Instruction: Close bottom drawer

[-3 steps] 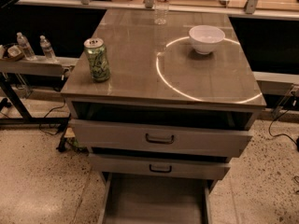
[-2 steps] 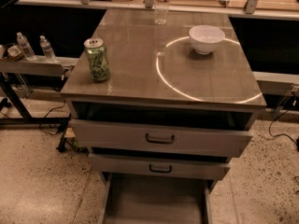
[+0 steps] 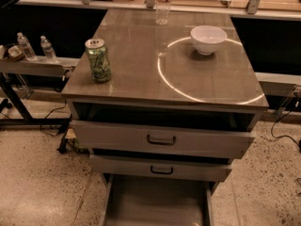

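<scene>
The bottom drawer (image 3: 157, 202) stands pulled far out toward me at the foot of the grey cabinet. I see its long plain grey tray running off the lower edge of the view; its front panel and handle are out of view. Above it sit the mid-sized drawer front (image 3: 160, 168) and the tallest drawer front (image 3: 162, 139), each with a dark handle and each slightly out. The gripper is not in view.
On the cabinet top (image 3: 141, 65) stand a green can (image 3: 98, 59), a white bowl (image 3: 208, 38) and a clear bottle (image 3: 163, 3) at the back. A side shelf (image 3: 33, 65) at left holds two small bottles. Cables lie on the speckled floor (image 3: 42, 182).
</scene>
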`<state>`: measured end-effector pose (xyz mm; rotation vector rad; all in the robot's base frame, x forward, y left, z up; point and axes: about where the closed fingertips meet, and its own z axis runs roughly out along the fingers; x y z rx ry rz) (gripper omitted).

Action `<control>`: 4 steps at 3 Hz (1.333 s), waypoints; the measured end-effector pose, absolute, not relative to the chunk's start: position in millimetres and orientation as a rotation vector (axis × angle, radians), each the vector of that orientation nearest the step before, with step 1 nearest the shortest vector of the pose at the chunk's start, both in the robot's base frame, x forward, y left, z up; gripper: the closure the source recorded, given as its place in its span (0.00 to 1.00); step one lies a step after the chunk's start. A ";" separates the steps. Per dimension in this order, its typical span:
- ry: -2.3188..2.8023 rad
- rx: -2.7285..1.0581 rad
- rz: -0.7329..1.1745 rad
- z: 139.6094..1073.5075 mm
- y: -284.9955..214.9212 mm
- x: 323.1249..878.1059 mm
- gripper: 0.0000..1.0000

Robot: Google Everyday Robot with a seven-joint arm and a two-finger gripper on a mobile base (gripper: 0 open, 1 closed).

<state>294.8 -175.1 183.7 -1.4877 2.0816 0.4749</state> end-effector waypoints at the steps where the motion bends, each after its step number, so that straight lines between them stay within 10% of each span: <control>1: 2.043 -1.534 0.365 179.8 -181.0 312.4 0.18; 4: 1.934 -1.571 0.244 199.5 -175.9 347.4 0.87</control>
